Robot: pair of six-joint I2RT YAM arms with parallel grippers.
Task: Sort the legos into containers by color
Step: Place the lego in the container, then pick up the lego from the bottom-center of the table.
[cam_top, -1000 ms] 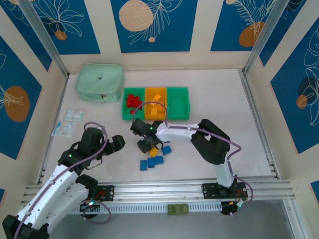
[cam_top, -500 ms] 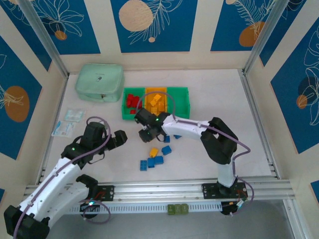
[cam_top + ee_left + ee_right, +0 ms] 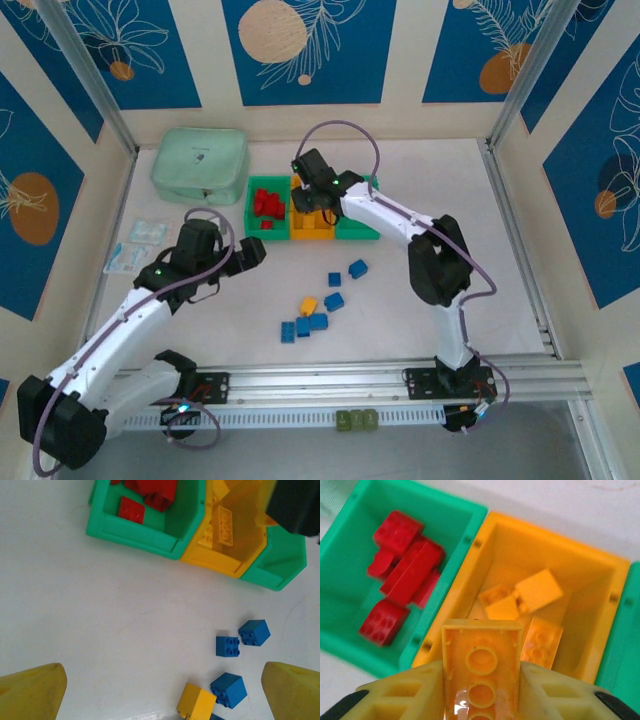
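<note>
Three bins stand in a row: a green one [image 3: 266, 237] with red bricks [image 3: 402, 575], an orange-yellow one [image 3: 312, 236] with several yellow bricks, and a second green one [image 3: 362, 205]. My right gripper [image 3: 312, 190] hovers over the orange-yellow bin [image 3: 600, 585], shut on a yellow brick [image 3: 482, 667] whose hollow underside faces the camera. My left gripper [image 3: 250, 252] is open and holds nothing, left of the loose pile. On the table lie several blue bricks [image 3: 334, 300] [image 3: 228, 689] and one yellow brick [image 3: 308, 305] [image 3: 196, 703].
A pale mint zippered pouch [image 3: 200, 165] sits left of the bins. Two small packets [image 3: 140, 245] lie at the far left. An aluminium rail [image 3: 320, 380] runs along the near edge of the table.
My right gripper has risen from the loose pile and swung back over the orange-yellow bin, carrying the yellow brick. My left gripper has crept forward and right.
</note>
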